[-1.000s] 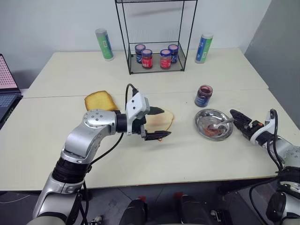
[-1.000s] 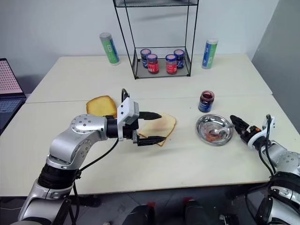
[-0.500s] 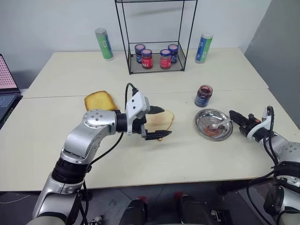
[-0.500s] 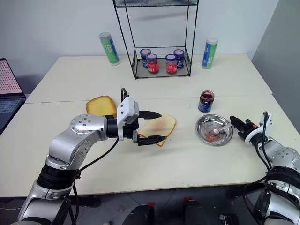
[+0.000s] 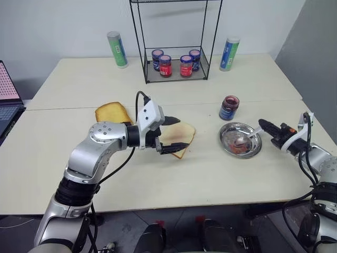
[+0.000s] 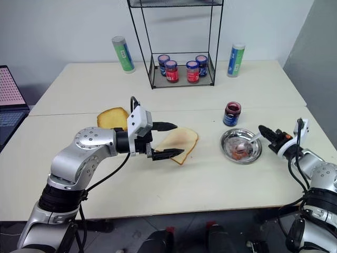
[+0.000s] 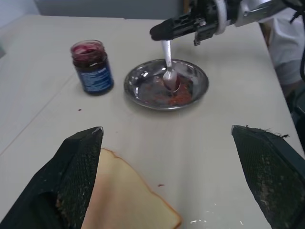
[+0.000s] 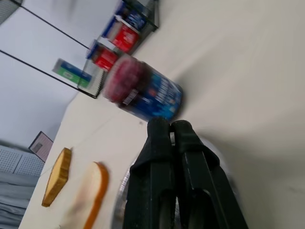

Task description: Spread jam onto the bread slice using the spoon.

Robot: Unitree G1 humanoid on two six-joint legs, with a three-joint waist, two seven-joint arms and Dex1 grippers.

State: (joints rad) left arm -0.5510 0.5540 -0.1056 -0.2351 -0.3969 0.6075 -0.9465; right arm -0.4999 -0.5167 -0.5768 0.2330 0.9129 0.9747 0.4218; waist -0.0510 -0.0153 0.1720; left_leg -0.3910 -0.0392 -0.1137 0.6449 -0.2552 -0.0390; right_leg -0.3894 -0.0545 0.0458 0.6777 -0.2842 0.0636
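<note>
Since a second ago the right tool (image 5: 261, 125) has clamped the slim silver spoon (image 7: 168, 70) and risen above the round steel dish (image 5: 226, 144); the left tool (image 5: 174, 134) hovers, fingers apart, over the pale bread slice (image 5: 180, 135) left of the dish.

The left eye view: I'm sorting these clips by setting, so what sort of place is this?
Probably a lab or office room staged as a breakfast table, not a real kitchen: plain pale tables against a bare wall, a laptop at the edge, and a wire rack holding jam jars.
</note>
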